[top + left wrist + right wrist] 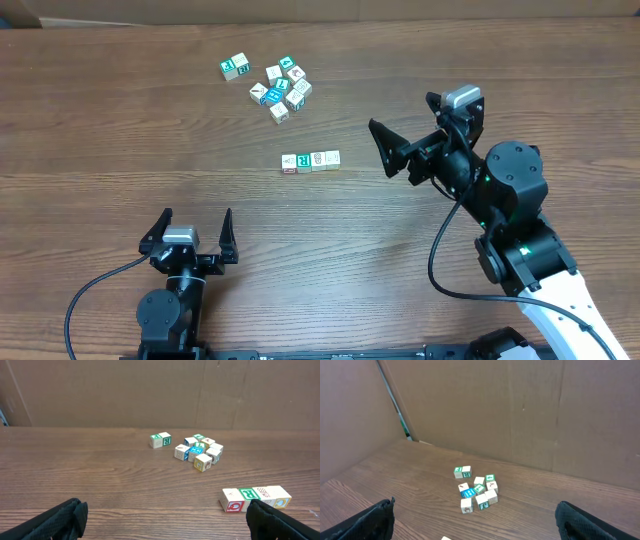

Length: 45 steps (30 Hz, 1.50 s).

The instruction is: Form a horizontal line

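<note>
Four blocks [310, 161] sit touching in a row on the tabletop [120, 130], just below the loose cluster [282, 88], seemingly nine blocks. The left hand [195, 230] and right hand [383, 148] are both spread apart, empty.

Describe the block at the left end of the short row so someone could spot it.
On the wooden table, below the loose cluster of blocks, sits a short row of blocks. The leftmost block is white with red markings, next to a green R block.
</note>
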Tool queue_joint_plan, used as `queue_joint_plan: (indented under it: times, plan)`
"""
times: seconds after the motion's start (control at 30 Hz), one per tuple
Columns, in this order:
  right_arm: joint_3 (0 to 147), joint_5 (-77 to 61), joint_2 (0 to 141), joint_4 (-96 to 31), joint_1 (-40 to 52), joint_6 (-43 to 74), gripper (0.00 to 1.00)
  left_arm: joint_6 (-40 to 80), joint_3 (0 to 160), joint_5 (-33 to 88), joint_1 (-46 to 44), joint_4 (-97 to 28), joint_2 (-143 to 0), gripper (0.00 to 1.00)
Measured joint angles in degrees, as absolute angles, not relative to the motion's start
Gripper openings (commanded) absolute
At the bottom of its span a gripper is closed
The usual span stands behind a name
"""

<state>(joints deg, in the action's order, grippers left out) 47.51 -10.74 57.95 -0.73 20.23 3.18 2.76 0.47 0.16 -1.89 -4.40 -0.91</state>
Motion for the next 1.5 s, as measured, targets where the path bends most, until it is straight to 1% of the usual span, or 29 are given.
queue_joint_plan:
  times: [0.1,0.23,0.47,0.63,0.8,1.07,1.5]
  plan:
    - [47.0,-10.7,56.9,-0.6,20.2,3.0,1.00,2.8,0.5,0.2,-1.9,-4.4,-0.9,1.00]
    - [42.5,-10.8,53.6,2.3,19.8,2.9,1.00,2.8,0.5,0.2,-1.9,-4.4,-0.9,1.00]
    - [26.7,-10.8,45.0,18.8,18.7,2.7,1.00,2.8,0.5,0.2,-1.9,-4.4,-0.9,1.00]
    - [19.2,-11.2,38.4,25.1,17.3,2.8,1.00,2.8,0.5,0.2,-1.9,-4.4,-0.9,1.00]
    - [14.5,-11.2,31.0,25.8,15.4,2.9,1.00,2.8,0.5,0.2,-1.9,-4.4,-0.9,1.00]
    - [8.8,-11.2,20.3,25.7,15.0,2.9,1.00,2.8,0.5,0.2,-1.9,-4.4,-0.9,0.99]
    - [3.2,-11.2,10.8,22.5,12.7,3.0,1.00,2.8,0.5,0.2,-1.9,-4.4,-0.9,1.00]
